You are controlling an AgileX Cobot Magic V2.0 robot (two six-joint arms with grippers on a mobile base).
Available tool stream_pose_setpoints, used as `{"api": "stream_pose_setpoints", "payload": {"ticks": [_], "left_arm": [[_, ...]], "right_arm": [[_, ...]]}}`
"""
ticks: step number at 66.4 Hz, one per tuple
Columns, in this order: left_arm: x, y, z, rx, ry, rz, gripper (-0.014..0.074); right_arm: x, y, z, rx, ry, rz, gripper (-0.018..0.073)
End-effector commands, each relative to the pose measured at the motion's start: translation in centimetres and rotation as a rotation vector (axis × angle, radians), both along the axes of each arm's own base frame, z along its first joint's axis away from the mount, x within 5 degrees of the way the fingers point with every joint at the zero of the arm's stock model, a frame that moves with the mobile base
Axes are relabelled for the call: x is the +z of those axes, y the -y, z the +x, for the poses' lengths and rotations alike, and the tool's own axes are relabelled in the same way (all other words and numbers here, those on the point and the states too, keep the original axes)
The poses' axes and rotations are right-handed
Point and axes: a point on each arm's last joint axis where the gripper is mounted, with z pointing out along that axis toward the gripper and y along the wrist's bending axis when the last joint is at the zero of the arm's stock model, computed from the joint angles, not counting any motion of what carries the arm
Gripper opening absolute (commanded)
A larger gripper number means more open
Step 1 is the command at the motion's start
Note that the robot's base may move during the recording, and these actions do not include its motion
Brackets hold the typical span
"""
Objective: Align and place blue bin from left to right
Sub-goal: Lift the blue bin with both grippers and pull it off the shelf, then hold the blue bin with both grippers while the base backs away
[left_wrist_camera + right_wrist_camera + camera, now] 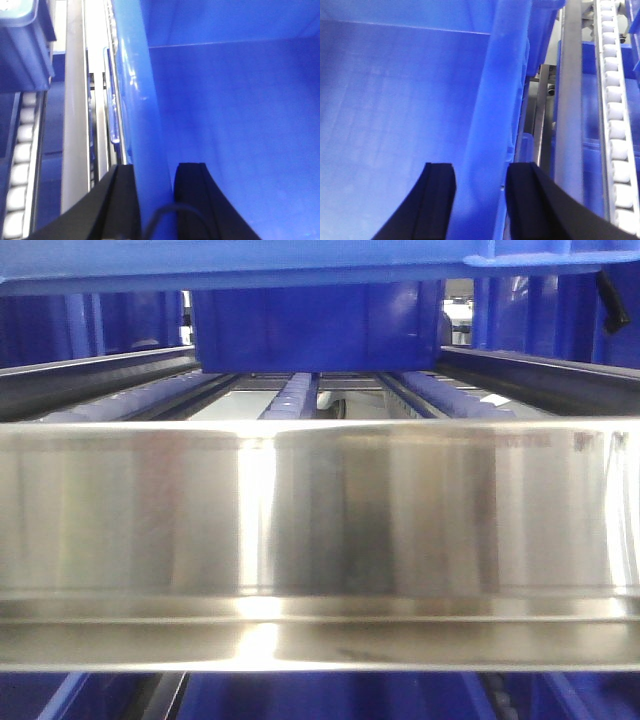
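The blue bin (225,110) fills both wrist views, and I look down into its smooth inside. My left gripper (156,197) straddles the bin's left wall, one black finger (122,205) outside and the other inside, both pressed against the thick rim. My right gripper (480,200) holds the right wall (495,100) the same way, its outer finger (532,205) next to the rack. In the front view the bin's edge (250,265) runs across the very top of the frame. Neither gripper shows there.
A shiny steel crossbar (320,530) spans the front view close to the camera. Behind it, roller tracks (295,395) lead to another blue wall (315,330). Metal rails and white rollers (17,155) (615,115) run alongside the bin on both sides.
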Motion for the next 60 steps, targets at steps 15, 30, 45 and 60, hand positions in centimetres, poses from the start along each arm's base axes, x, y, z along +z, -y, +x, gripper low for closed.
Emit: {"api": "stream_pose_setpoints", "payload": {"ticks": [15, 30, 45, 60], "left_arm": [[1.6, 0.1, -1.1, -0.025, 0.073, -0.02, -0.0111], [2.2, 0.3, -0.3, -0.027, 0.172, -0.043, -0.0111], [2.9, 0.4, 0.1, -0.028, 0.264, -0.064, -0.0111], [3.1, 0.4, 0.2, -0.028, 0.283, -0.068, -0.0111]], "right_arm": [[1.7, 0.6, -0.2, -0.039, 0.124, 0.008, -0.0069], [1.7, 0.6, -0.1, -0.039, 0.122, 0.007, -0.0069], [1.7, 0.6, -0.1, -0.039, 0.122, 0.007, -0.0069], [1.7, 0.6, -0.1, -0.039, 0.122, 0.007, -0.0069]]}}
